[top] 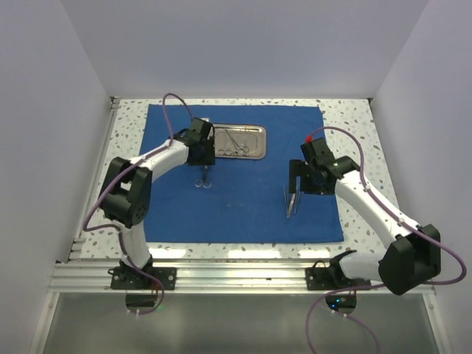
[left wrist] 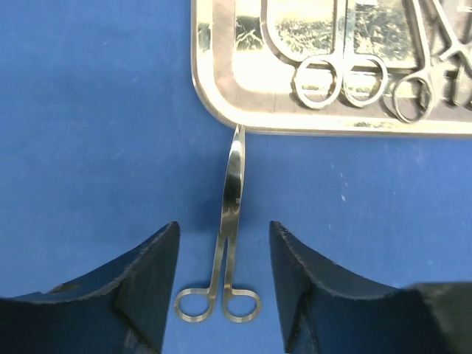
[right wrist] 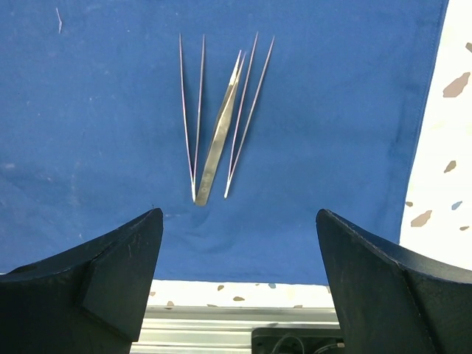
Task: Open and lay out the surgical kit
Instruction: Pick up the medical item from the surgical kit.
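Item: my left claw, fingers parted, gripping nothing, low over the royal-blue cloth wrap

Item: thin silver scissors, flat on the cloth between that claw's fingers and touching neither; the long axis runs straight ahead of me, finger rings nearest, tip at the near rim of the small shiny rectangular steel tray

Item: ring-handled steel instruments, in the tray just beyond the scissors, rings toward me; my left arm is the nearer, so I judge the next fetch is its job

Item: three thin silver tweezers, fanned on the cloth ahead of my right claw, converging ends nearest it; that claw is wide open and empty

Item: speckled table, under the cloth
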